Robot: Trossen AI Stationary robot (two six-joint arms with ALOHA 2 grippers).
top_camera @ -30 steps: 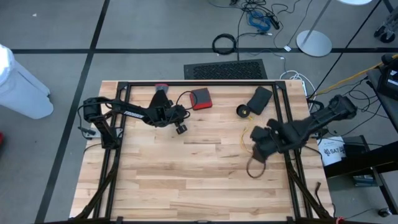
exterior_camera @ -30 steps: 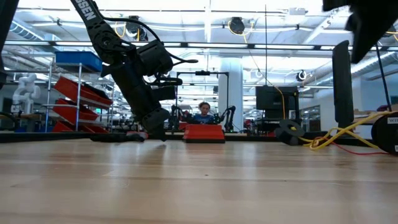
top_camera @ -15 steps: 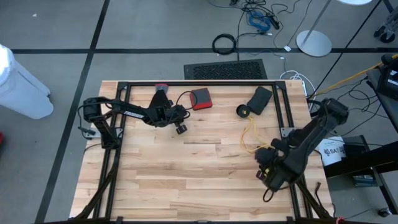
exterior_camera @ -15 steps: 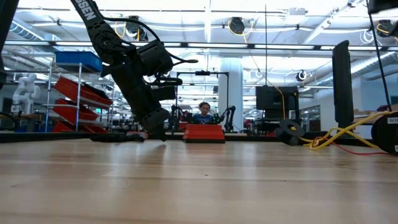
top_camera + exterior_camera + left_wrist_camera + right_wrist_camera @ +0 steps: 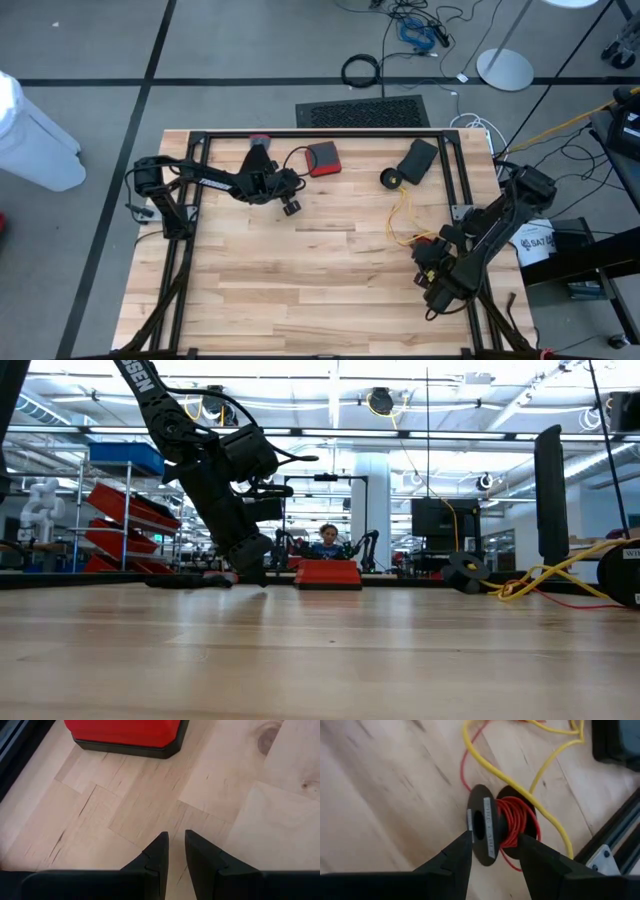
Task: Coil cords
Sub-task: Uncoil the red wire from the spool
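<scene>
- Reaching toward the table's near right corner, the right gripper (image 5: 492, 845) has its two dark fingers apart on either side of a small black spool wound with thin red wire (image 5: 501, 827); whether the pads actually touch the spool flanges is hard to tell
- A long thin yellow cord (image 5: 520, 780) runs loosely across the light wooden plank table (image 5: 300, 270), passing just beside the spool, with a loose strand of red wire trailing next to it
- In the high view the yellow cord (image 5: 400, 222) stretches from a small black round reel (image 5: 389, 178) near the far right toward the right arm
- The left gripper (image 5: 173, 851) hovers low over bare wood near the far left of the table, its fingers nearly together with a narrow gap and nothing between them
- A flat red box with a black base (image 5: 127, 735) lies just ahead of the left gripper
- A dark flat rectangular case (image 5: 417, 158) sits beside the round reel
</scene>
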